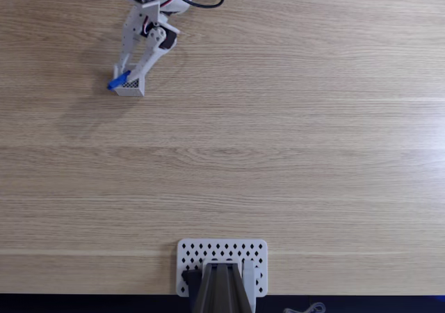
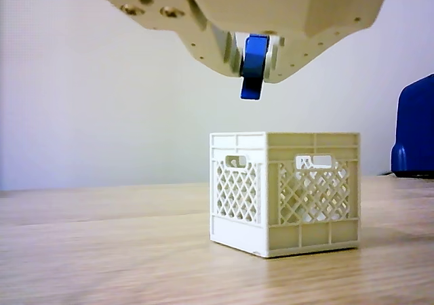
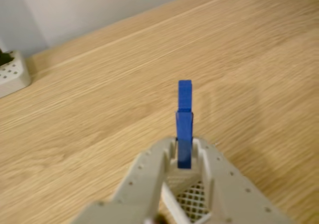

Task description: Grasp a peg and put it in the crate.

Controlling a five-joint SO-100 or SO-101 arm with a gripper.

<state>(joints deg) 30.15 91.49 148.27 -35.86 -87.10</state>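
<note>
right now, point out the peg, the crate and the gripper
peg (image 3: 184, 112): wrist view, middle of the blue stick.
crate (image 2: 283, 193): other view, front corner post.
gripper (image 3: 185, 153): wrist view, between the fingertips clamping the peg.

Matt wood-grain table (image 1: 292, 139), matt white plastic lattice crate (image 2: 285, 193), smooth blue peg (image 3: 184, 119).

In the other view we see the peg (image 2: 253, 66), clamped in the gripper (image 2: 254, 55), hanging above the crate (image 2: 285, 193), which stands on the table (image 2: 102, 251).
</note>
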